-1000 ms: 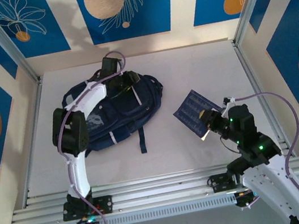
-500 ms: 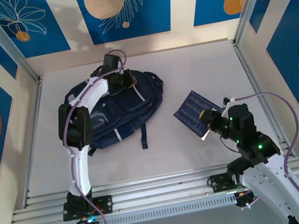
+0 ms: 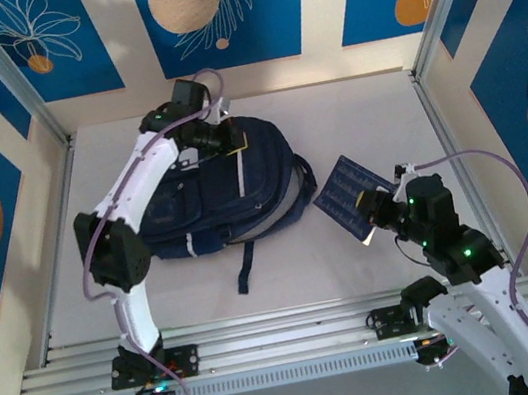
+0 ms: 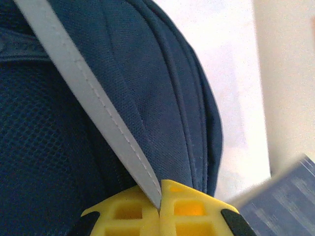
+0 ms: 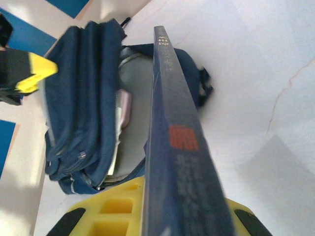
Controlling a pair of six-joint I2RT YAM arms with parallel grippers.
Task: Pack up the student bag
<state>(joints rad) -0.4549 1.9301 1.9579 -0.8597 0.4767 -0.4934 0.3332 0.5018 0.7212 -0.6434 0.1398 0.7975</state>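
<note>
Left gripper [image 4: 160, 197] pinches the grey stripe on large navy-blue fabric backpack [image 3: 199, 203]; right gripper [image 5: 165, 209] clamps thin navy-blue book [image 3: 347, 196] just beside it; white table [image 3: 362, 115] free behind.

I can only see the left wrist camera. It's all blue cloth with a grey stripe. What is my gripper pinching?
Observer: From the top, the left gripper pinches the grey stripe on the bag, which lies on the table.
Child: What's the blurry blue thing in my corner?
Observer: A book, held by the right gripper just right of the bag.
Child: Is the bag open?
Observer: Yes. The right wrist view shows its mouth open toward the book, with a pale thing inside.
</note>
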